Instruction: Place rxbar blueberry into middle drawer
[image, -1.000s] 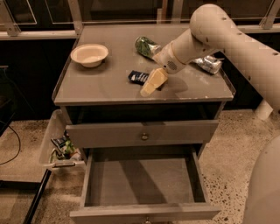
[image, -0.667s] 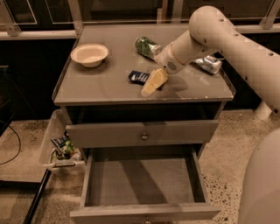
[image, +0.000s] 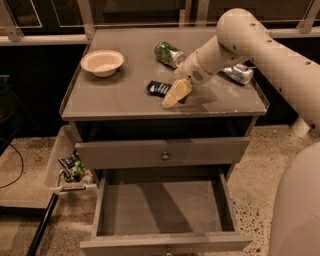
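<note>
The rxbar blueberry (image: 158, 88), a small dark blue bar with white print, lies flat on the cabinet top near its middle. My gripper (image: 171, 100) hangs low over the top, just to the right of the bar and in front of it. It covers the bar's right end, and I cannot tell whether it touches the bar. The middle drawer (image: 160, 210) is pulled open below, and its grey floor is bare. My arm (image: 250, 40) reaches in from the right.
A cream bowl (image: 102, 62) sits at the top's left. A green-labelled can (image: 168, 53) lies behind the bar, and a crushed silver can (image: 238, 73) lies at the right. The upper drawer front with a knob (image: 164, 155) is closed. A side bin (image: 70, 167) hangs at the left.
</note>
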